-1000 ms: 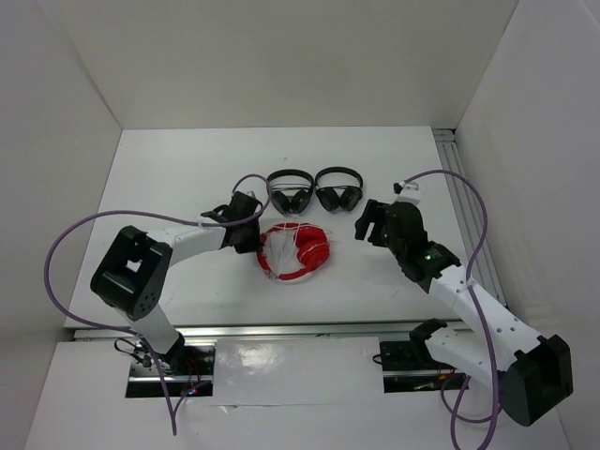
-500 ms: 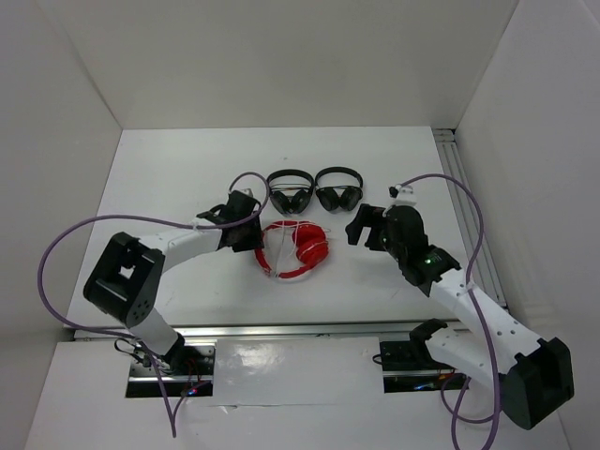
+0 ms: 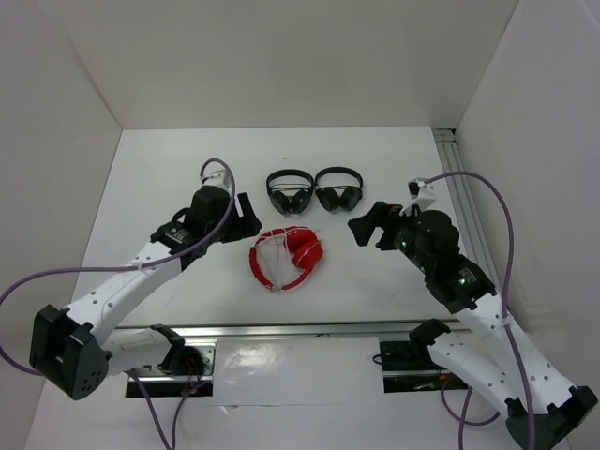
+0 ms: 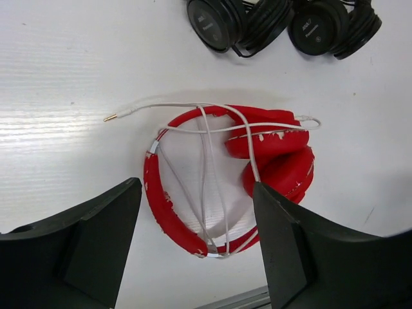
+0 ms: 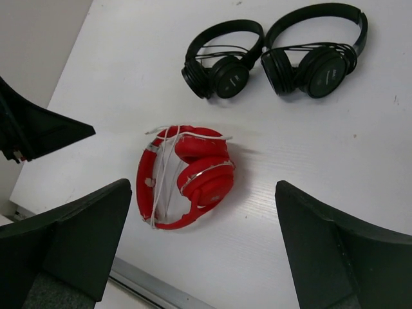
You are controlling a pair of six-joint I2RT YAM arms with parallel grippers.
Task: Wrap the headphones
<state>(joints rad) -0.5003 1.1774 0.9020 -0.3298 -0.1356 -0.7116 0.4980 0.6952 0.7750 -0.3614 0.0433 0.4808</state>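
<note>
The red headphones (image 3: 286, 258) lie flat on the white table with the cups folded together and the thin white cable (image 4: 205, 161) wound several times across the headband. The cable's plug end (image 4: 112, 118) lies loose on the table to the left. My left gripper (image 3: 247, 216) hangs open just left of them, touching nothing. In the left wrist view the headphones (image 4: 277, 161) show between and beyond its gripper (image 4: 196, 190). My right gripper (image 3: 367, 226) is open to their right, well apart. The right wrist view has the headphones (image 5: 206, 177) below its wide jaws (image 5: 203, 187).
Two black headphones (image 3: 290, 192) (image 3: 338, 190) lie side by side just behind the red pair. A metal rail (image 3: 459, 178) runs along the table's right edge and another (image 3: 281, 328) along the front. White walls enclose the table on three sides.
My left gripper has opened, let go at the headband and lifted well up. My right gripper has opened wider and drawn back. The headphones have shifted slightly to the near left.
</note>
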